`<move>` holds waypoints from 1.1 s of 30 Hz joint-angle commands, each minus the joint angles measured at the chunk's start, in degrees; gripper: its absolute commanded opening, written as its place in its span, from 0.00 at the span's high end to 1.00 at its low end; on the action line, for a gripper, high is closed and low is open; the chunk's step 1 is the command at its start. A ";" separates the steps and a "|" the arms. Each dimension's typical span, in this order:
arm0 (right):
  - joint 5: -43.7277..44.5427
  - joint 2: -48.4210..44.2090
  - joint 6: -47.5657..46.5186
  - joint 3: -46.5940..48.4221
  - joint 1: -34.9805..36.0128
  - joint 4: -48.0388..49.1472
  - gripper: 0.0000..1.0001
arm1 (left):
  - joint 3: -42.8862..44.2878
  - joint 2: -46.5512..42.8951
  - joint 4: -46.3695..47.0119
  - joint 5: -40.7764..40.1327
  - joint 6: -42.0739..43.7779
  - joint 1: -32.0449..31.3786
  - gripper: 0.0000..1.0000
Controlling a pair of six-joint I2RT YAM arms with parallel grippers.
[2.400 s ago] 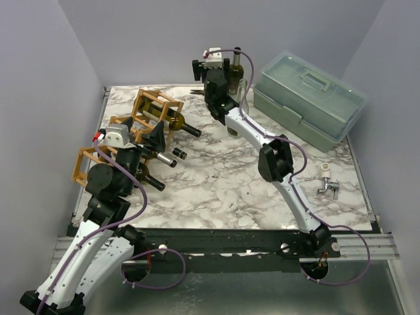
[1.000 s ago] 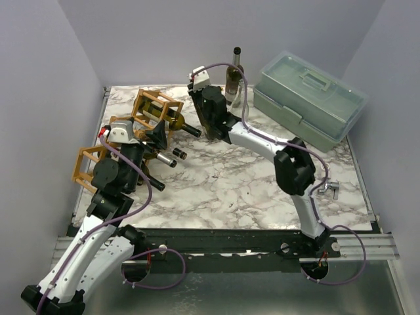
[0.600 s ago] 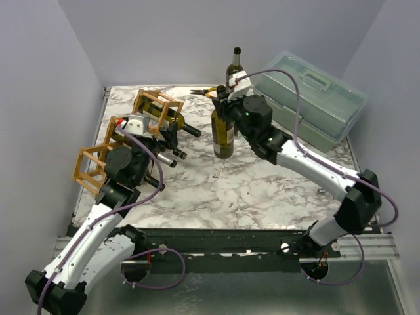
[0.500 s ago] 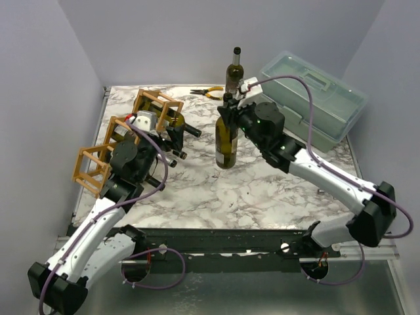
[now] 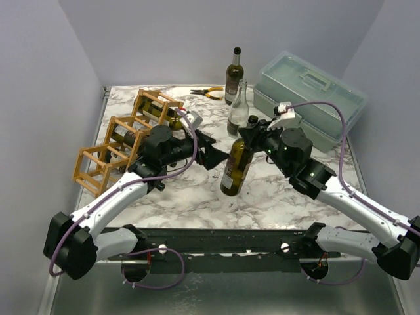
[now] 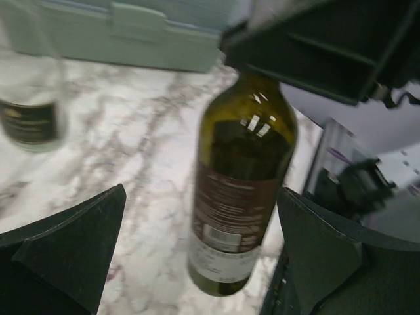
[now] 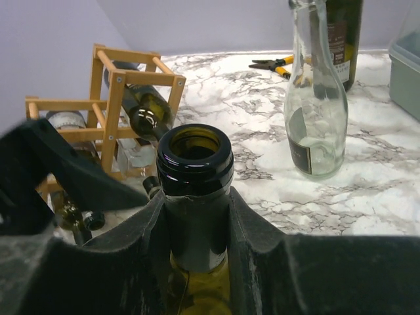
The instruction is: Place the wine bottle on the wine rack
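The wine bottle [image 5: 235, 167], dark green with a brown label, hangs tilted over the middle of the marble table. My right gripper [image 5: 252, 126] is shut on its neck, and the right wrist view shows the neck [image 7: 195, 164] clamped between the pads below the open mouth. My left gripper [image 5: 214, 156] is open and points right at the bottle's body. In the left wrist view the bottle [image 6: 239, 197] stands between its spread fingers [image 6: 72, 249] without touching either. The wine rack [image 5: 125, 134], a light wooden lattice, stands at the left with dark bottles lying in its cells [image 7: 108, 92].
A clear glass bottle [image 5: 239, 108] stands just behind the held one, and another dark bottle [image 5: 233, 67] stands at the back edge. A pale green toolbox [image 5: 308, 92] fills the back right. Pliers [image 5: 209, 92] lie near the back.
The right arm has carried the bottle from the back of the table to the near middle, now tilted. The left arm swung from the rack rightward toward the bottle, staying open.
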 commanded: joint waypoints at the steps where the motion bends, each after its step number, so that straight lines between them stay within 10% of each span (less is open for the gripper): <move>1: 3.26 -3.41 7.37 -0.21 0.12 6.47 1.00 | 1.58 3.39 3.57 11.24 -3.01 -5.02 0.01; 33: 3.30 -6.90 21.15 -2.99 0.12 12.26 1.00 | 4.61 9.31 -9.93 -3.41 8.05 -11.51 0.01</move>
